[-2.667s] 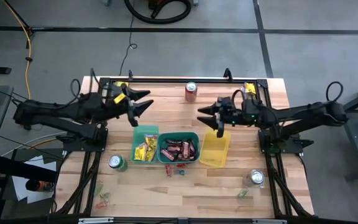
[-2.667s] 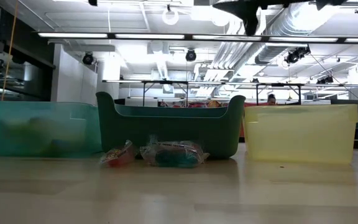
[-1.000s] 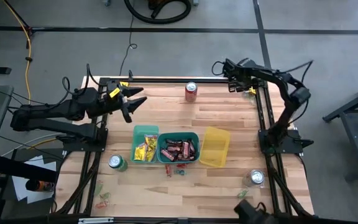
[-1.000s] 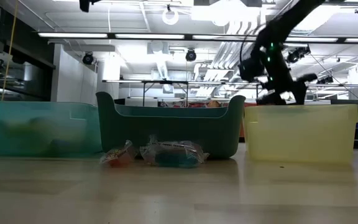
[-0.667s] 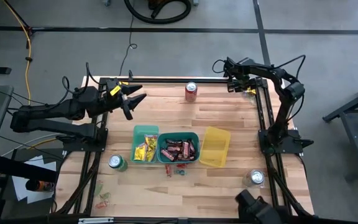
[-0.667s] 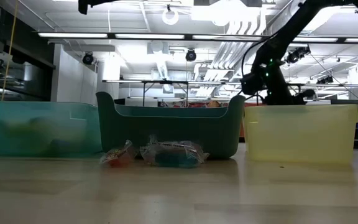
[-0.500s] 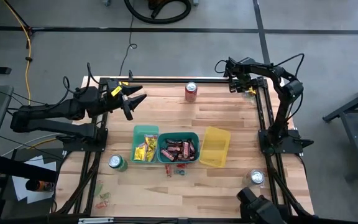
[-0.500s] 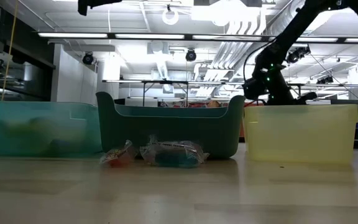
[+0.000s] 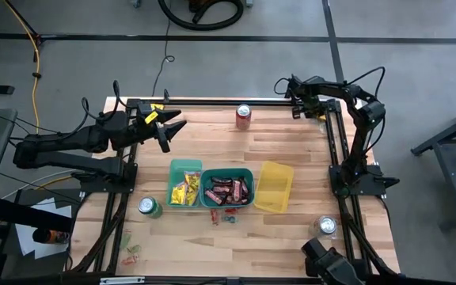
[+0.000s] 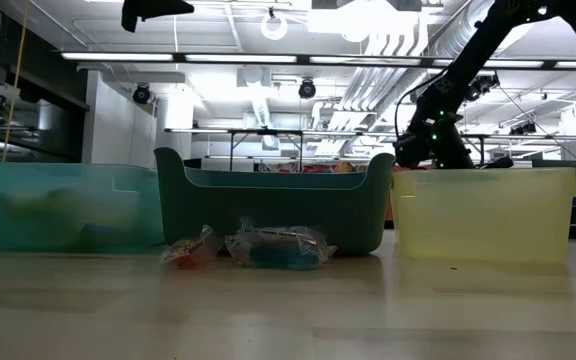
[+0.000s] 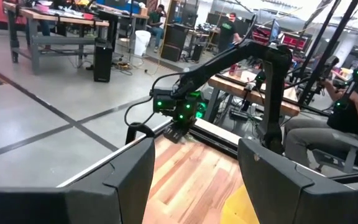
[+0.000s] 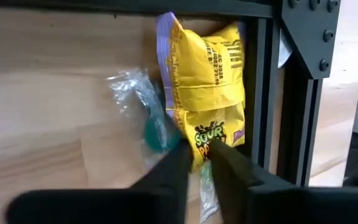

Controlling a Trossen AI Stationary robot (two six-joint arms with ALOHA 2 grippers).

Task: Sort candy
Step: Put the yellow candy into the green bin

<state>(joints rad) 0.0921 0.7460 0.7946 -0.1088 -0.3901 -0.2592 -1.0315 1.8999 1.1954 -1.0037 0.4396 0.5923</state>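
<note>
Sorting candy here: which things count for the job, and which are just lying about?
Job:
yellow packet between right gripper fingers
clear-wrapped sweet beside it
brown bars
yellow packets
loose sweets

Lying about:
red can
green can
silver can

Light came from long ceiling fixtures point(image 10: 268, 57) in the room behind, bright enough to glare in the low view, where the arms read as dark silhouettes. The overhead view was evenly lit, with soft shadows on the wooden table point(image 9: 212, 142). Ahead of the right wrist's jaws the yellow packet point(image 12: 207, 93) was sharp, the clear wrapper point(image 12: 143, 112) beside it perhaps slightly blurred. The near fingers looked soft and unfocused.
</note>
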